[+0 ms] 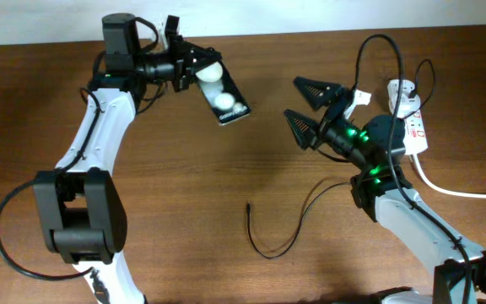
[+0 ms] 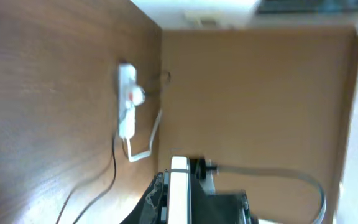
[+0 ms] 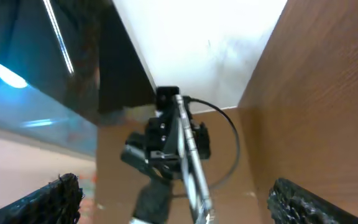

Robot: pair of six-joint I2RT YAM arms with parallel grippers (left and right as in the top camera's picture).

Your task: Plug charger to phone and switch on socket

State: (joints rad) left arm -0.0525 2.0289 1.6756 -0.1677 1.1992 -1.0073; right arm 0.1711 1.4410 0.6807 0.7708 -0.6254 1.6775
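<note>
Two arms faced each other across a brown wood-grain bench. The phone (image 1: 229, 103), a slim black slab with two white blobs glowing on its glass, was pinched by one short end in the left gripper (image 1: 199, 69) toward the far edge, left of centre. Its free end angled toward the middle of the bench, seemingly so its port faced the other arm. The charger (image 1: 270, 255), a thin black cable, lay slack in a loop near the middle of the near edge. Its small plug tip (image 1: 249, 206) sat untouched and well apart from the phone. The right gripper (image 1: 291, 97), with rough-textured black fingers spread wide and holding nothing, hovered between the phone and the socket (image 1: 413, 118), apparently not yet committed to the cable. The socket, a white plastic oblong with red markings, rested by the far right corner, its thick white cord (image 1: 458, 192) trailing off the right edge. Plugging in and switching on both looked yet to come.
</note>
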